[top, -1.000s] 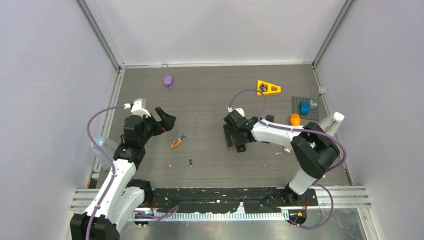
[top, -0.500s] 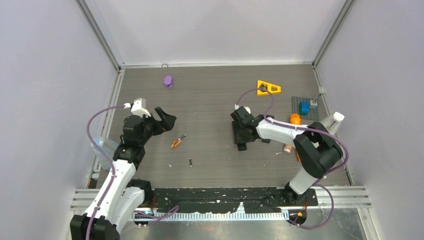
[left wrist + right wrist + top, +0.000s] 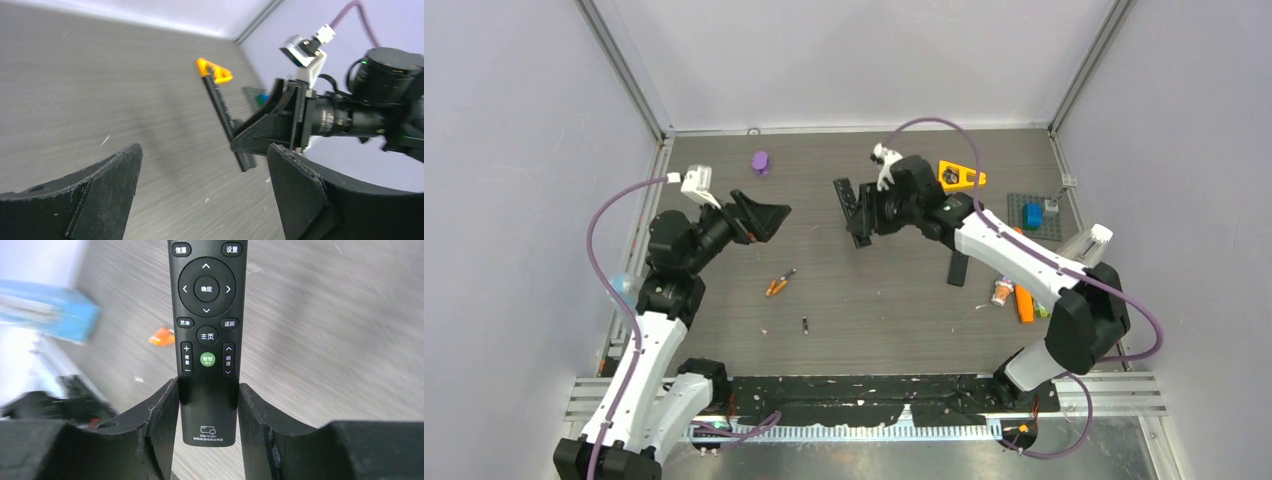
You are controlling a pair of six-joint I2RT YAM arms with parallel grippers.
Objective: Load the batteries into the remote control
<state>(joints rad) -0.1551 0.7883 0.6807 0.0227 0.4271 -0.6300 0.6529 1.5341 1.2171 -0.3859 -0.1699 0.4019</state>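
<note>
Plainly, the remote control (image 3: pixel 851 213) hung in the air over the far middle of the table (image 3: pixel 844 300), with the right gripper (image 3: pixel 871 210) clamped across its narrow sides near the bottom end only. It was a long, slim bar of smooth black plastic. Its buttons faced the wrist camera, so the battery bay was presumably on the hidden back. With so short a hold on slick plastic, a push from a cell could probably lever it round or slide it out. The batteries (image 3: pixel 776 285), thin orange cylinders lying just beside each other, and a dark battery (image 3: pixel 805 325) nearer the arms, rested loose on the grained tabletop; being round, they could roll from a clumsy pinch. The left gripper (image 3: pixel 769 218) stood spread wide and empty, farther back and left of them.
</note>
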